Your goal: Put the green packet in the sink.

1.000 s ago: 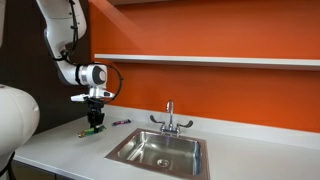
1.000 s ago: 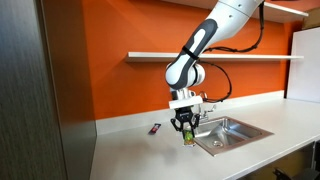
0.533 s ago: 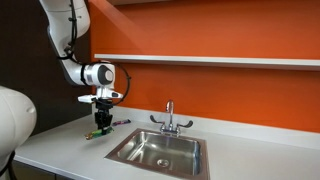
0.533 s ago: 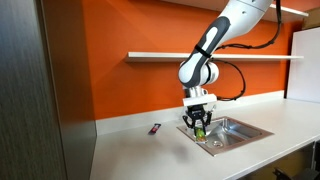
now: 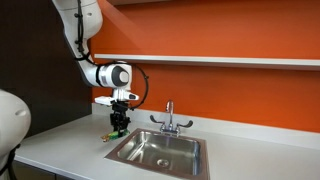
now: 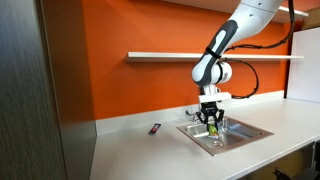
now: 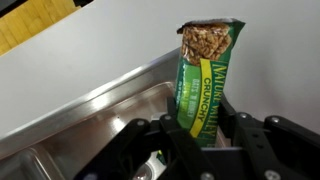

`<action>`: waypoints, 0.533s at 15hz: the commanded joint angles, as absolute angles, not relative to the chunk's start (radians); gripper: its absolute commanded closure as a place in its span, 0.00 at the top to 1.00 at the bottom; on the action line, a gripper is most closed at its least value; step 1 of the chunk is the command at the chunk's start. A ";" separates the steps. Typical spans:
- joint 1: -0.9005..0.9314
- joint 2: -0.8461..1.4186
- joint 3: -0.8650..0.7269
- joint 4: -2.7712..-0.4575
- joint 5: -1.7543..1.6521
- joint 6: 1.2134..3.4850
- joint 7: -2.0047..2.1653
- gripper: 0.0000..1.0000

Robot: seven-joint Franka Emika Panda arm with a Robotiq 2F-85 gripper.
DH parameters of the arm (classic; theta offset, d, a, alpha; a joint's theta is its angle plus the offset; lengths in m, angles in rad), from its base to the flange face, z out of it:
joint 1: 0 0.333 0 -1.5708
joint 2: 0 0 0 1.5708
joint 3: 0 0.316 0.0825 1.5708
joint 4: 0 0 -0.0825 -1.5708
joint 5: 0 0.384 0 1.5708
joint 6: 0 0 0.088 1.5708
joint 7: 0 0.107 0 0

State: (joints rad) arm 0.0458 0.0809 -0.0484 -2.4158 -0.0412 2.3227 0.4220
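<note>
My gripper (image 5: pixel 119 126) is shut on the green packet (image 7: pixel 206 78), a flat granola-bar wrapper held by one end between the fingers. It hangs just above the near-left rim of the stainless steel sink (image 5: pixel 125 152), over the edge of the basin. In an exterior view the gripper (image 6: pixel 212 124) holds the packet (image 6: pixel 212 129) above the sink (image 6: pixel 238 136). In the wrist view the sink's rim and wall (image 7: pixel 95 110) lie right under the packet.
A chrome two-handled faucet (image 5: pixel 170 121) stands behind the basin. A small thin purple object (image 6: pixel 155 128) lies on the white counter, left of the sink. An orange wall with a shelf (image 5: pixel 210 60) runs behind.
My gripper has carried the green packet sideways from the counter near the purple object to the sink's edge, staying shut on it.
</note>
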 commanded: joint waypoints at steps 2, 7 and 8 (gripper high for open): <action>-0.017 0.112 -0.076 -2.395 -0.027 2.368 0.298 0.18; -0.067 0.215 -0.105 -2.315 0.000 2.406 0.181 0.18; -0.076 0.241 -0.108 -2.289 0.007 2.404 0.160 0.18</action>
